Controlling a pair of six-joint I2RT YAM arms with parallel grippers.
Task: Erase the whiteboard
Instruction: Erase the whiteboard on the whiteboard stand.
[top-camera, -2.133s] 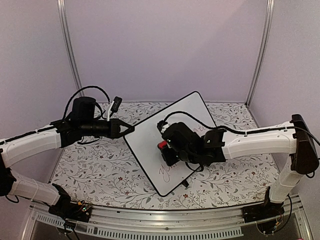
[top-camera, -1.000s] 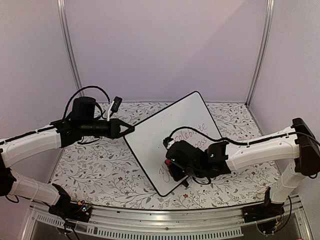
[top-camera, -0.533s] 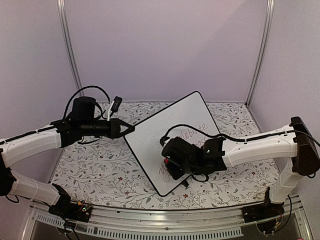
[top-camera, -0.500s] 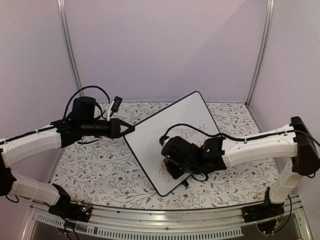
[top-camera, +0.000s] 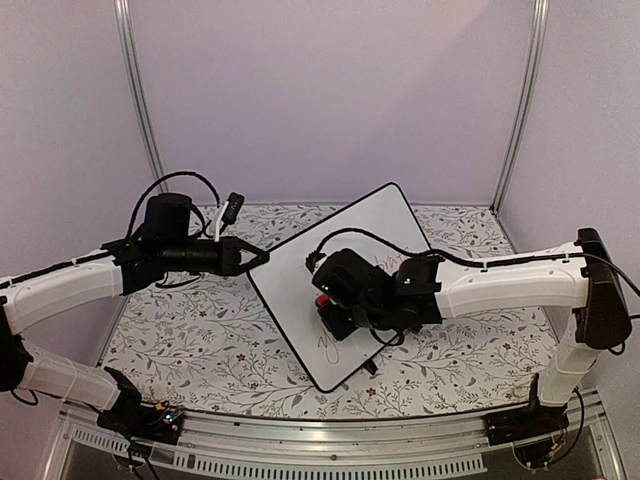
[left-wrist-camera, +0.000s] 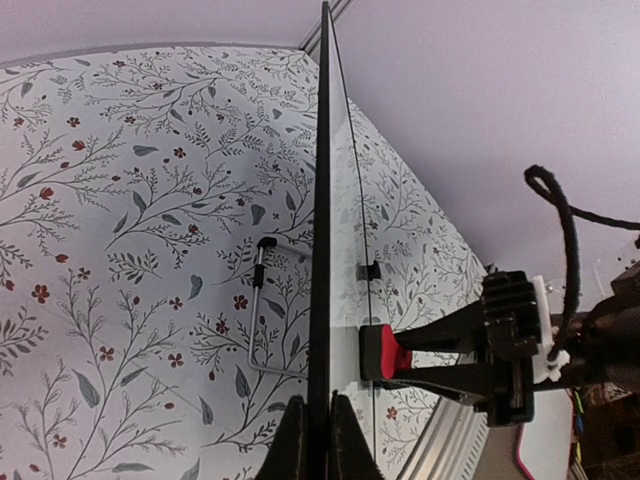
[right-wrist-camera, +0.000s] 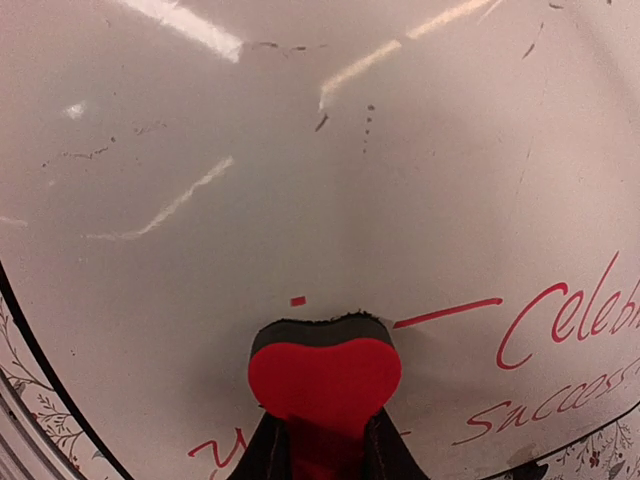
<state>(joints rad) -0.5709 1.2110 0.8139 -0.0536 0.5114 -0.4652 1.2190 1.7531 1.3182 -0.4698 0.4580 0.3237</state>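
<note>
The whiteboard (top-camera: 385, 215) stands tilted on the table, with red handwriting (right-wrist-camera: 570, 320) on its lower part. My left gripper (top-camera: 262, 258) is shut on the board's black rim (left-wrist-camera: 323, 150) at its left corner, one finger on each side. My right gripper (top-camera: 328, 308) is shut on a red heart-shaped eraser (right-wrist-camera: 325, 375), whose dark felt face presses flat against the board's white surface (right-wrist-camera: 300, 150). In the left wrist view the eraser (left-wrist-camera: 378, 352) touches the board from the right. Red strokes lie beside and below the eraser.
A floral cloth (top-camera: 190, 330) covers the table. A thin wire stand (left-wrist-camera: 258, 310) props the board from behind, and a small black foot (top-camera: 370, 368) shows at its lower edge. Metal posts (top-camera: 135, 100) and lilac walls enclose the back and sides; a rail (top-camera: 330, 455) runs along the front.
My right gripper has slid the eraser up and to the left across the board. The left arm and the board have not moved.
</note>
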